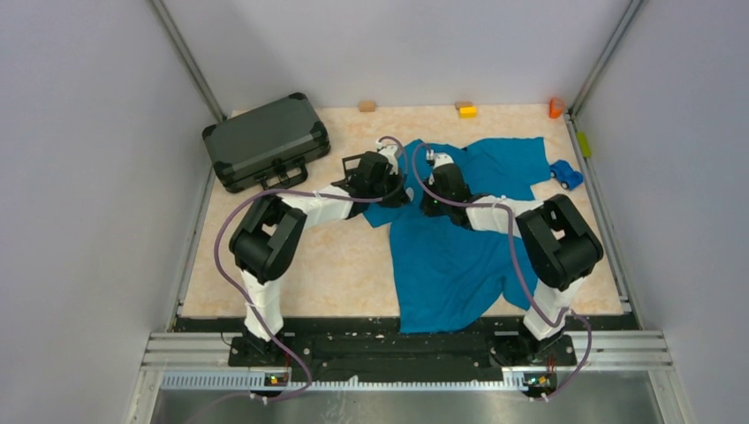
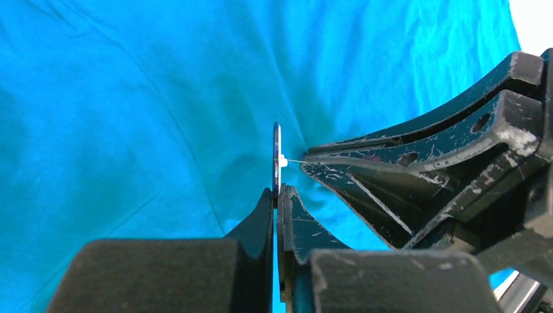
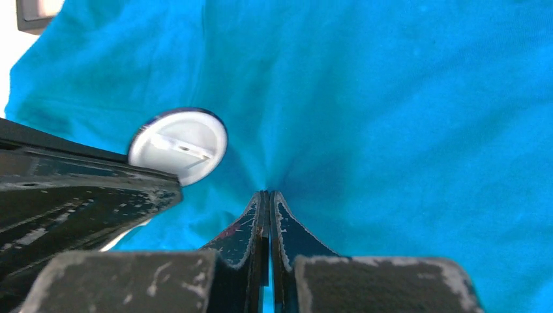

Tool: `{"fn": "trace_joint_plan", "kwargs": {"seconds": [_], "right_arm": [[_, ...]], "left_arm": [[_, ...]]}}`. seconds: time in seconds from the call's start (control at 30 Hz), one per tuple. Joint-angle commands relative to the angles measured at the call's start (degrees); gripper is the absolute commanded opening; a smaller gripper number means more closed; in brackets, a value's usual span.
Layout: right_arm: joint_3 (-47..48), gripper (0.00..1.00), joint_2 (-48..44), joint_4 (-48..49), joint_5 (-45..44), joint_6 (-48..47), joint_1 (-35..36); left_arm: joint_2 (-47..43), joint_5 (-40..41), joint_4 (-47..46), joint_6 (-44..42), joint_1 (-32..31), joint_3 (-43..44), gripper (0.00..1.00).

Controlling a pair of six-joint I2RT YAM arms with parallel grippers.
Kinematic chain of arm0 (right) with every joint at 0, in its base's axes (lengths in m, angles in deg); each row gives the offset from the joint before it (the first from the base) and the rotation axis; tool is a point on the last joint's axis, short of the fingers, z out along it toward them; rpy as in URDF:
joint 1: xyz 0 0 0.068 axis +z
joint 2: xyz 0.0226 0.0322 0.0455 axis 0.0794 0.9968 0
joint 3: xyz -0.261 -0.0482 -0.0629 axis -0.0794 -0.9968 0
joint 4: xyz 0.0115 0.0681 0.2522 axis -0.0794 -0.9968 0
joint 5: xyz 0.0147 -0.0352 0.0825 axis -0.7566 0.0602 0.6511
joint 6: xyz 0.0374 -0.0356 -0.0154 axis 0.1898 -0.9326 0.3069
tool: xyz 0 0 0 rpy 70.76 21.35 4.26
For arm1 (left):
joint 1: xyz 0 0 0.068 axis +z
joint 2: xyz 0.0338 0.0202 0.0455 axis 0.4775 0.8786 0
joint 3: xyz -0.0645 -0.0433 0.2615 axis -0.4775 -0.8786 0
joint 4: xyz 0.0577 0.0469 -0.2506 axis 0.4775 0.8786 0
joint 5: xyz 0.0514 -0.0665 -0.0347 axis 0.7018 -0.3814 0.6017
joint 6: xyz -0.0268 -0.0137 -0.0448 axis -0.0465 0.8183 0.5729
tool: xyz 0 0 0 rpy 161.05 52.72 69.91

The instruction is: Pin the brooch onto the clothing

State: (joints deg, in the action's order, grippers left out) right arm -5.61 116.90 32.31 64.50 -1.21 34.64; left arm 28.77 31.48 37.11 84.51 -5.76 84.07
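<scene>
**Both hands clenched over the shirt, brooch held on edge**

The teal shirt (image 1: 450, 265) lies spread and rumpled on the desk (image 1: 336, 265), from the centre out toward 5 o'clock in the overhead view. Both arms meet over its upper part, near the centre of the desk.

The left hand (image 2: 276, 192) is clenched on the brooch (image 2: 276, 153), grasping it by its lower rim. The disc stands upright above the fingertips, edge-on to the left wrist camera. From the right wrist camera its pale back shows at 10 o'clock of the right fingertips, with a small fitting across it.

The right hand (image 3: 269, 195) is clamped tight, fingers pressed together on a pinch of shirt fabric, and creases run out from its tip. In the left wrist view that tip sits just beside the brooch at 3 o'clock, with a small white nub and a thin pin between the two.

A dark grey case (image 1: 265, 141) rests at 10 o'clock on the desk. A blue toy car (image 1: 566, 174) sits at 2 o'clock, just off the shirt's sleeve. A yellow block (image 1: 466, 109) lies at the far edge near 12 o'clock.
</scene>
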Motion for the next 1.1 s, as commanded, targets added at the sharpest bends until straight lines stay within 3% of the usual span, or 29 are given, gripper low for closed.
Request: {"fn": "trace_joint_plan", "kwargs": {"seconds": [0.0,1.07], "right_arm": [[-1.98,0.0,-4.03,5.92,1.32,2.18,-0.51],[-10.75,0.0,-7.36,20.14,4.53,7.65,-0.67]], "left_arm": [[1.52,3.3,5.03,-3.42,-1.16,4.91,0.0],[5.66,8.97,16.39,-11.2,-4.0,11.83,0.0]]}}
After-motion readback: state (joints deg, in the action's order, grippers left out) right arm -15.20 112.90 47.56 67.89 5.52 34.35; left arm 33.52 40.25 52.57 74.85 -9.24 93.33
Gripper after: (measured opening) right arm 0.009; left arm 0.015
